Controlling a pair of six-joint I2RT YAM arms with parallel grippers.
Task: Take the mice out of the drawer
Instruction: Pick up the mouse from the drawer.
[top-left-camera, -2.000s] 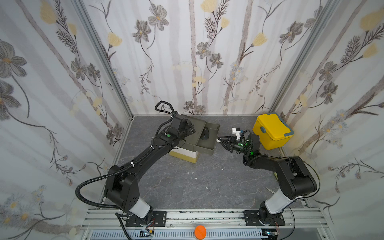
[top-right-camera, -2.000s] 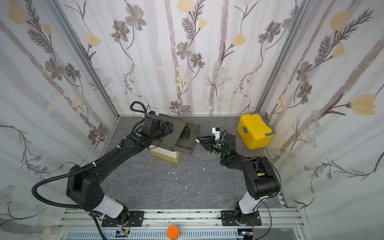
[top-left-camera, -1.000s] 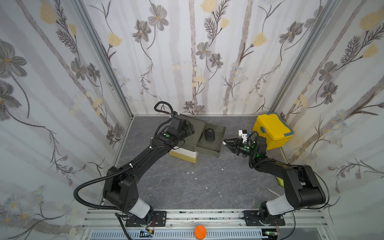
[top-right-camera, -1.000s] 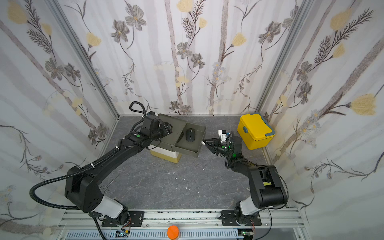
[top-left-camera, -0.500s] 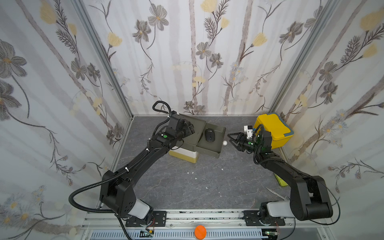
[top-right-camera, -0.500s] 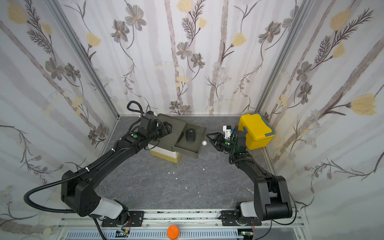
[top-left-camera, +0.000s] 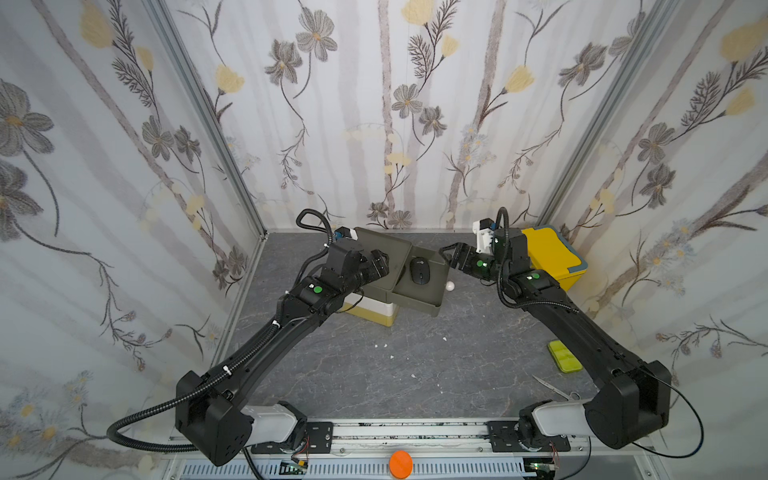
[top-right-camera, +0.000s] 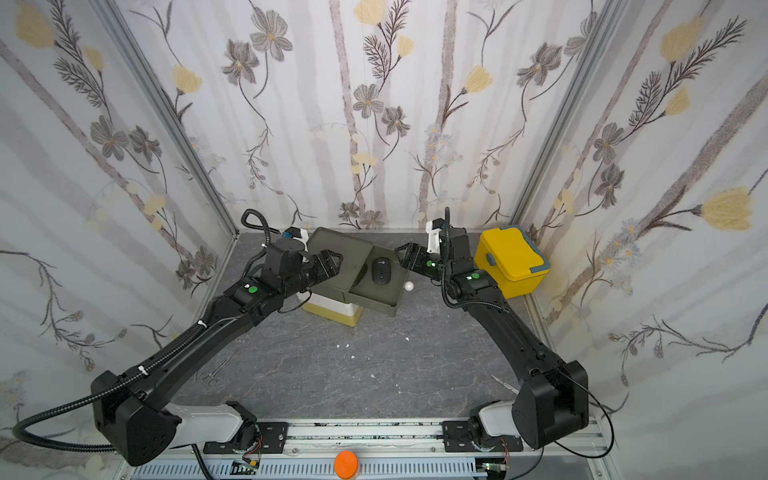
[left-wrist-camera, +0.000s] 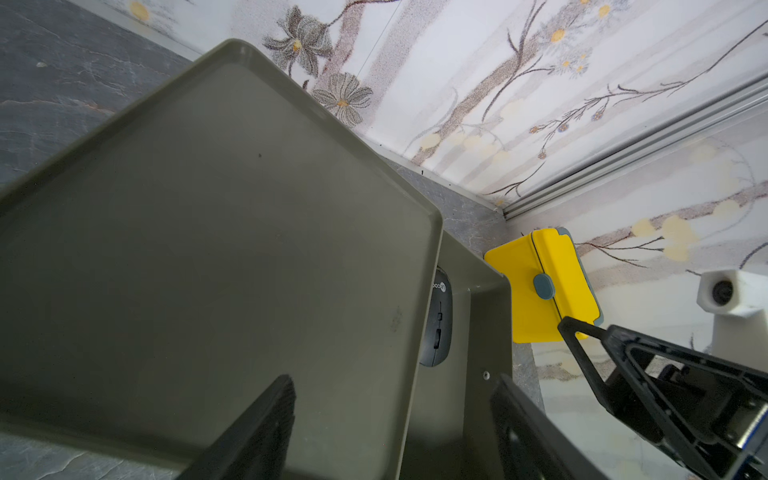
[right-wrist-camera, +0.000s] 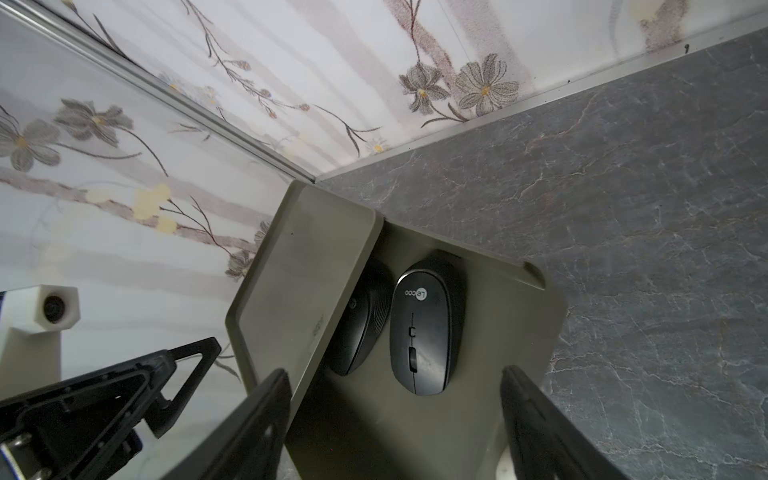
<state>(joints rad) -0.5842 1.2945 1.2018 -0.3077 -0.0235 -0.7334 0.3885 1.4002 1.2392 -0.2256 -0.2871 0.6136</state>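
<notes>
The left gripper (top-right-camera: 334, 262) hovers over the olive top of the drawer box (top-left-camera: 374, 308). Its jaws stand apart with nothing between them, as the left wrist view shows. Whether its fingers (left-wrist-camera: 266, 419) actually touch the lid cannot be told. Its place there suggests it is meant to steady the box so that it does not slide or tip while the other arm works.

The box stands near the back wall. Its top drawer (top-left-camera: 424, 294) is pulled well out toward the robot's right, which exposes the contents from above. A black mouse (top-left-camera: 419, 270) lies flat on the drawer floor in both top views. The right wrist view shows a second black mouse (right-wrist-camera: 360, 326) beside it, half tucked under the overhang of the box top. No other mice are visible, and neither of these two is out yet.

The drawer's white ball knob (top-left-camera: 450, 286) sticks out at the front, free of either arm. Just beside it hangs the right gripper (top-left-camera: 452, 257), jaws spread wide and empty, pointed down at the open drawer. That looks like a setup for reaching in after the exposed mouse.

Further right, the yellow lidded box (top-left-camera: 548, 253) sits closed against the wall.
</notes>
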